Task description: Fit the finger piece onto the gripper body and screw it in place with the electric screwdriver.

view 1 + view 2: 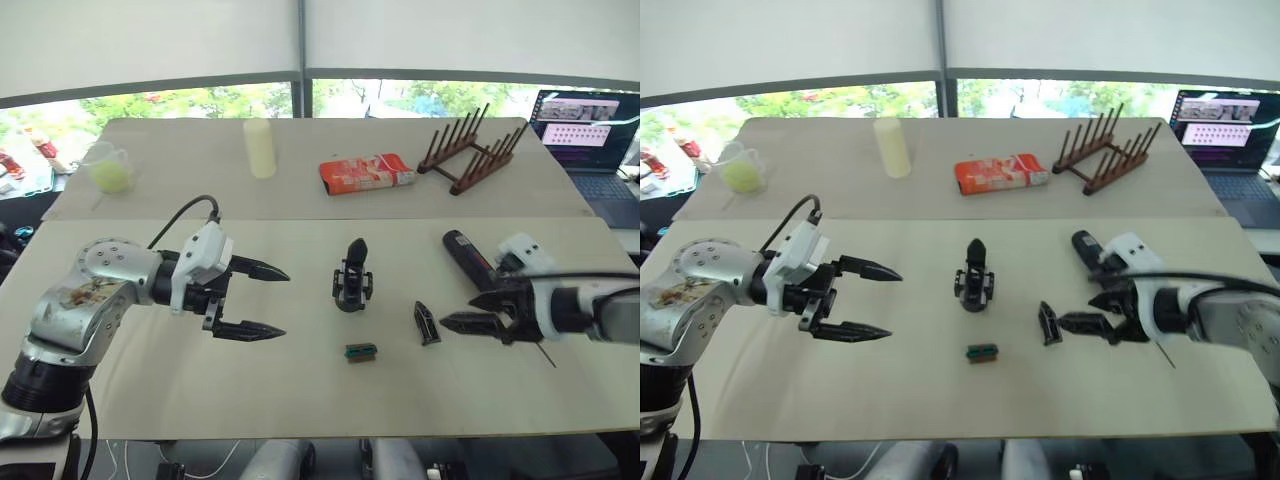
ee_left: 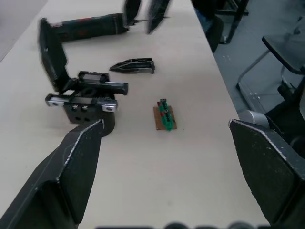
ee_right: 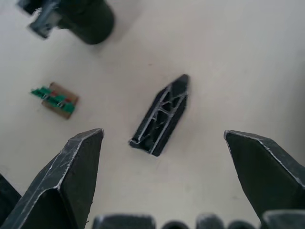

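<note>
**Both hands open, finger piece lying loose before my right hand**

The pale surface [image 1: 300, 390] carries everything. At its far side stand a wooden rack [image 1: 470, 152], a red packet [image 1: 366, 172], a pale yellow bottle [image 1: 260, 147] and a clear cup [image 1: 108, 167]; a laptop [image 1: 590, 140] sits off to the right.

My left hand [image 1: 262, 300] hovers over the left part of the surface, released, its two fingers spread wide and pointing toward the middle. My right hand [image 1: 470, 310] is low on the right, also released, its fingers parted and holding nothing.

The electric screwdriver [image 1: 468, 256] lies flat just behind my right hand, partly hidden by it. The gripper body [image 1: 352, 285] stands upright in the middle of the surface, between my two hands, with its one pointed finger sticking up.

The finger piece [image 3: 161, 116] lies on its side on the surface, just in front of my right fingertips and untouched. The small green-and-brown block [image 1: 361, 351] rests nearer me, between the gripper body and the finger piece.
</note>
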